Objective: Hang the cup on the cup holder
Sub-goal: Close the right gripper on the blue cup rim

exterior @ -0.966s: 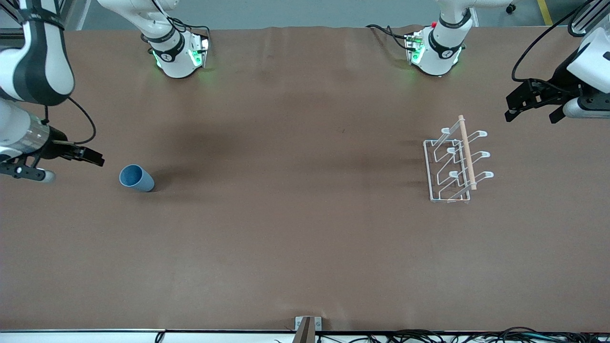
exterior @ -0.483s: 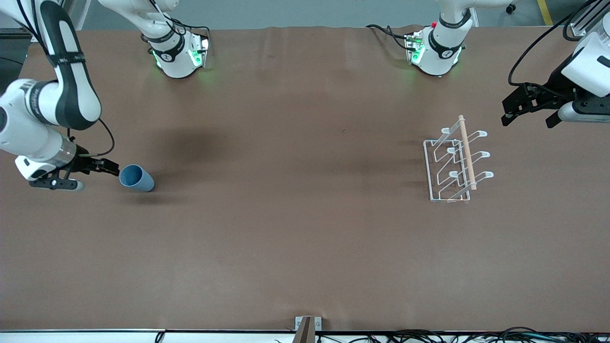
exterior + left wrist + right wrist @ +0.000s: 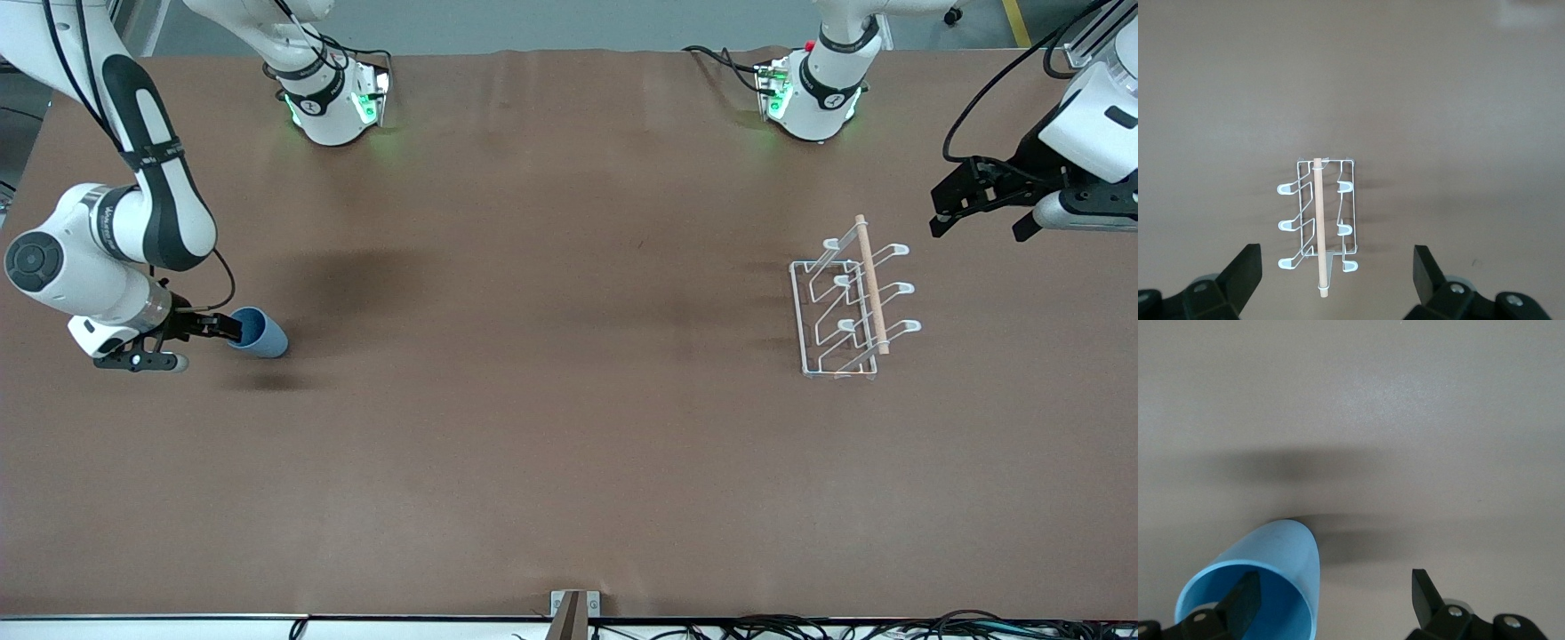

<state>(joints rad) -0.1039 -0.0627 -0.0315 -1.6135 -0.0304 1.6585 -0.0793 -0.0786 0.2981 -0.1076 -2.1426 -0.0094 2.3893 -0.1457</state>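
The light-blue cup (image 3: 260, 333) stands upright near the right arm's end of the table, its mouth facing my right gripper (image 3: 229, 331). That gripper is open and low at the cup's mouth. In the right wrist view, one finger (image 3: 1245, 597) is inside the cup (image 3: 1281, 553) and the other finger (image 3: 1423, 590) is outside it, with my right gripper (image 3: 1335, 593) spanning the cup's wall. The white wire cup holder (image 3: 853, 302) with its wooden rod stands toward the left arm's end. My left gripper (image 3: 978, 220) is open and empty, up in the air beside it. The left wrist view shows the cup holder (image 3: 1317, 213) beyond my left gripper (image 3: 1336, 260).
The brown table (image 3: 551, 400) is bare between the cup and the cup holder. Both arm bases (image 3: 329, 98) stand along the edge farthest from the front camera. Cables lie along the edge nearest the camera.
My right gripper has moved down and across to the cup, and one finger now sits inside its mouth. My left gripper has hardly moved. The cup has not moved.
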